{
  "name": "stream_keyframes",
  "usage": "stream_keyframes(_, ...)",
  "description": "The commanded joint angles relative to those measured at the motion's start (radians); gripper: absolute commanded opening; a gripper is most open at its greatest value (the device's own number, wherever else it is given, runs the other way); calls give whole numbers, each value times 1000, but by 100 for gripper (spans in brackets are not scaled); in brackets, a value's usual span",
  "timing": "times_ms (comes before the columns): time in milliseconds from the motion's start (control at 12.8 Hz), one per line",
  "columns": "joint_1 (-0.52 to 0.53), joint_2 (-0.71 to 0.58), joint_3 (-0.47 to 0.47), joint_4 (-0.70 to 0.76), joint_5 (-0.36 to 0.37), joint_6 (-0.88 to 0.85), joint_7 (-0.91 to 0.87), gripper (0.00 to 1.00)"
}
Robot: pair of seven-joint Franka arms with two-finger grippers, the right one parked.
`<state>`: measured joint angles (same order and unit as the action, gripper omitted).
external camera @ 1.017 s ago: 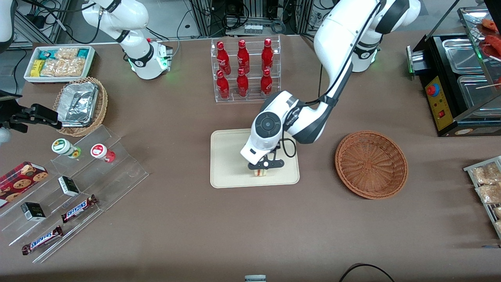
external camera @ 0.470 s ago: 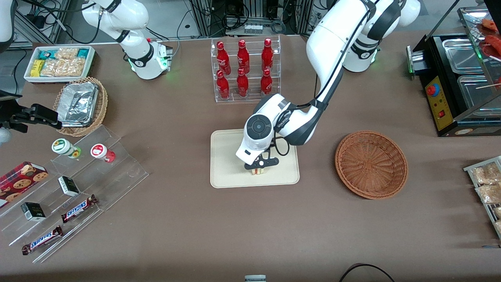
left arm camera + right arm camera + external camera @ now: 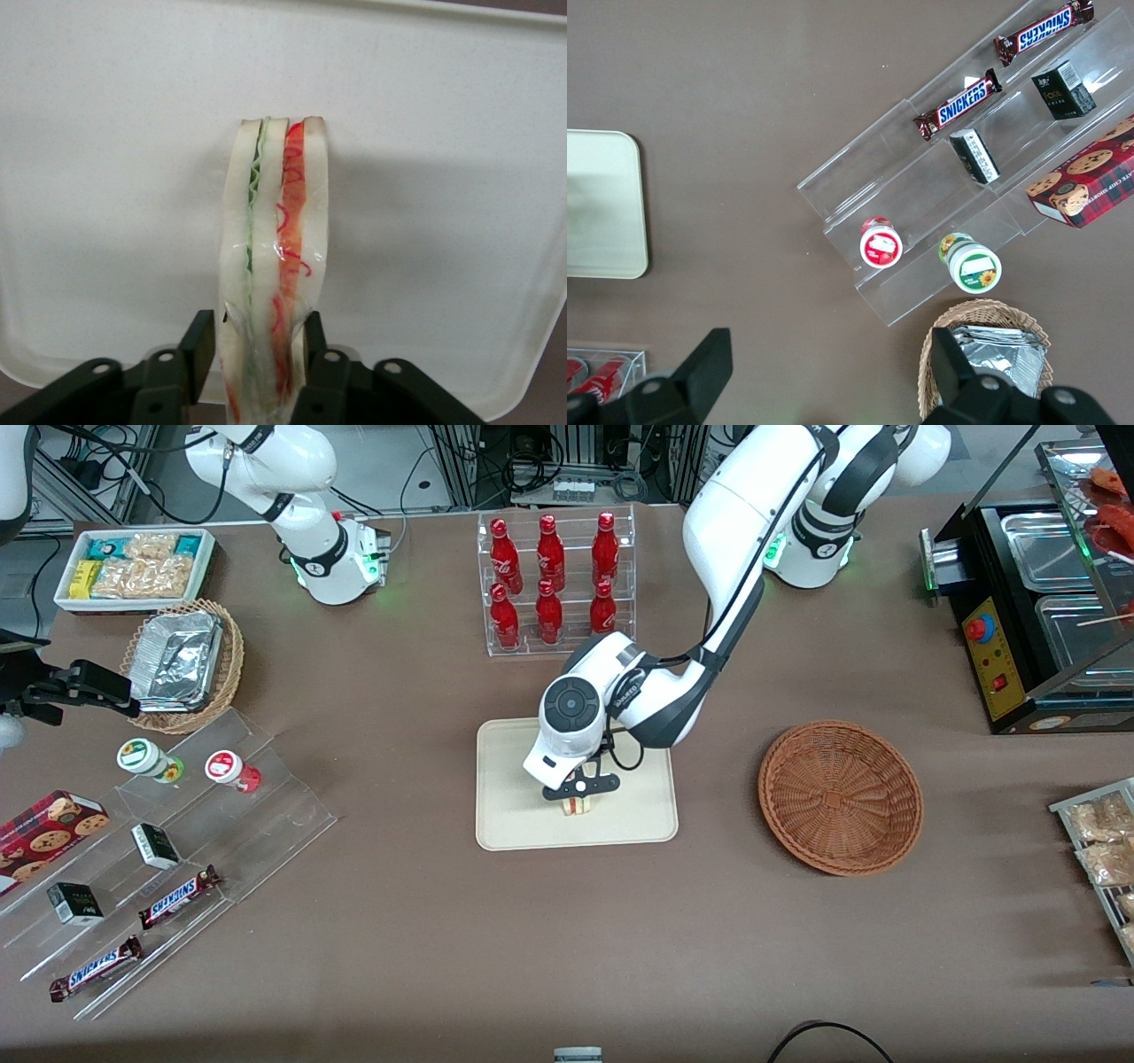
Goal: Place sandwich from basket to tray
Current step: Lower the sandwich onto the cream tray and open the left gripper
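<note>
over the tray (image 3: 514,824), the gripper (image 3: 578,795) was clenched on the sandwich (image 3: 577,807), its fingers (image 3: 198,343) pressing both bread faces, with the red-orange and green layers on edge. seen from the front, the sandwich sat at the tray's middle, toward six o'clock. the basket (image 3: 840,796) lay on the table at three o'clock from the tray, well apart.

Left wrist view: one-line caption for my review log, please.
Pincer shut on the sandwich, held over the cream tray, filling edge facing the camera.
</note>
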<state>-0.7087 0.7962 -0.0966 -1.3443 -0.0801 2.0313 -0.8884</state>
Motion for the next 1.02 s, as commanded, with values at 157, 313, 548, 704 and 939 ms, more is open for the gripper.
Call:
stream_keyframes(157,-9,-23,17,39,11,-29,-20,100)
stream_keyframes(313,-2,-75,20,40,10,-71,-12,100)
stream_keyframes(548,41,-158,20,40,6,-147,-4,100)
stream_keyframes(704,74,-208,20,33,14,-184,121,100)
stream_keyframes(939,170,-273,25,25,10,-297,266,100)
